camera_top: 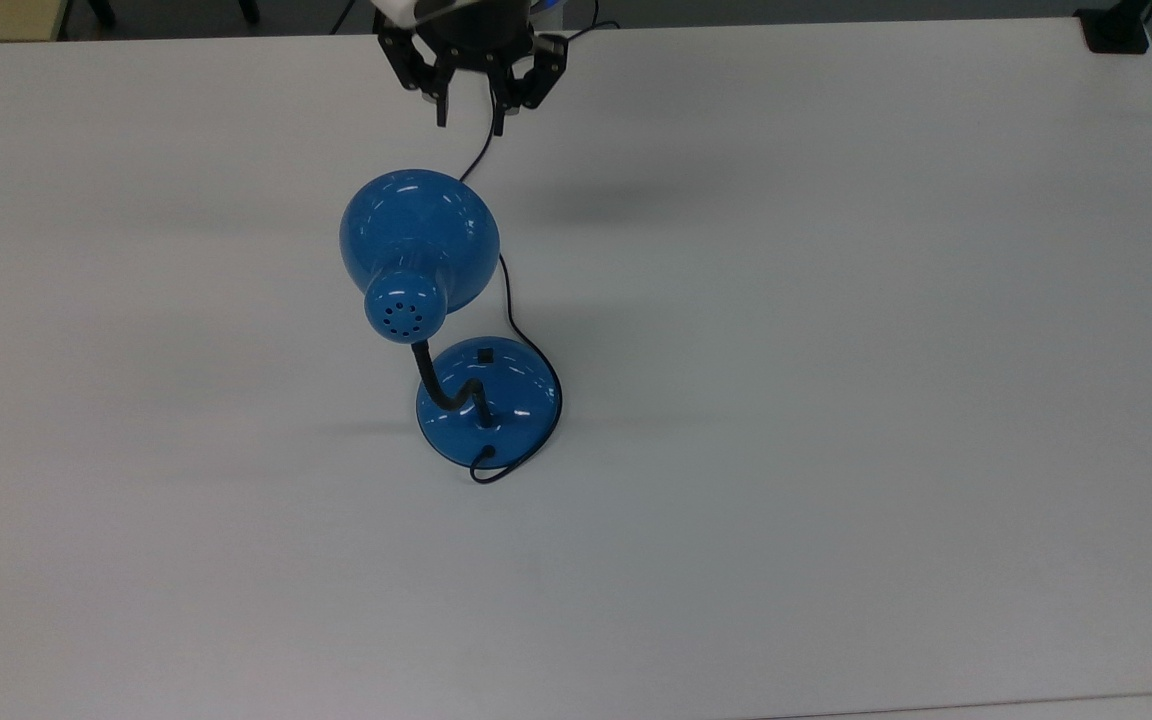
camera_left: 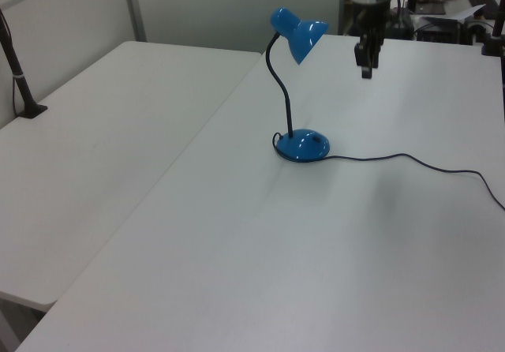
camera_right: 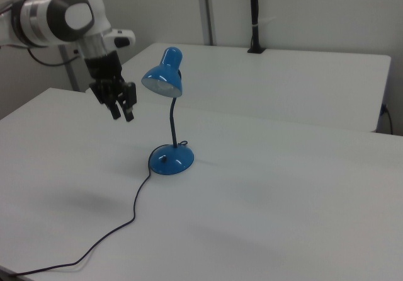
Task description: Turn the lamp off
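Observation:
The glossy blue lamp stands mid-table, its dome shade (camera_top: 419,235) held by a black gooseneck (camera_top: 441,385) over the round base (camera_top: 489,400). A small black switch (camera_top: 484,354) sits on the base's far side in the top view. The shade (camera_right: 164,79) shows no bright glow underneath. My gripper (camera_top: 469,118) hangs open and empty in the air beyond the shade, well above and away from the base (camera_left: 302,145). It shows beside the shade in the right view (camera_right: 123,112) and in the left view (camera_left: 367,72).
The lamp's black cord (camera_left: 410,159) trails across the white table (camera_top: 836,400) past the gripper's side. A black clamp post (camera_left: 20,76) stands on the neighbouring table. A dark object (camera_top: 1116,30) sits at the top view's upper right corner.

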Motion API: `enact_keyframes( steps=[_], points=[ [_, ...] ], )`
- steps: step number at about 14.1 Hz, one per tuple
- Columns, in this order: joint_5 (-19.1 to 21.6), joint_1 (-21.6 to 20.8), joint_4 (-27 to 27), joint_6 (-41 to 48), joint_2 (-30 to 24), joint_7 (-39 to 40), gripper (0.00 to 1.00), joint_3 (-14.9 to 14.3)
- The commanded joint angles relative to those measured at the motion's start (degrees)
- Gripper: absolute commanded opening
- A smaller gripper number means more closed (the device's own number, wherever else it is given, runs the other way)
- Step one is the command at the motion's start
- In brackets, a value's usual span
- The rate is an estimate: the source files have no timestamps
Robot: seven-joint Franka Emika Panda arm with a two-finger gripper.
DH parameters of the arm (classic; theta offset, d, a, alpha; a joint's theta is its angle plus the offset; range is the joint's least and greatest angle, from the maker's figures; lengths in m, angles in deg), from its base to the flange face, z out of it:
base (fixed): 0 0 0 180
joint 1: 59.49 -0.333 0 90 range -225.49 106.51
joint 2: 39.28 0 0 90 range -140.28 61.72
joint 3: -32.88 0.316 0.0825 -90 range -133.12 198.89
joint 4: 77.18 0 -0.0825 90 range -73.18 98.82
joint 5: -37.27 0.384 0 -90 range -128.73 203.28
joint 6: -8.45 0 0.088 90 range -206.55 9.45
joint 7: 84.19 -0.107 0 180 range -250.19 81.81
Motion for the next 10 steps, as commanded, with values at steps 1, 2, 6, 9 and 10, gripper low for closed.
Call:
enact_keyframes(
  steps=[1, 2, 6, 9, 10],
  points=[
    [1.09, 0.07, -4.66, 2.57, 0.41, -0.49, 0.98, -0.86],
    [1.09, 0.24, -4.66, 2.57, 0.41, -0.84, 1.00, -0.86],
    [1.09, 0.42, -4.66, 4.68, -0.38, -0.85, 1.00, -0.95],
    [1.09, 0.60, -4.83, 4.60, -0.38, -0.50, 1.00, -1.38],
    [1.09, 0.95, -5.53, 4.68, -0.38, -0.32, 1.00, -1.39]
  ],
)
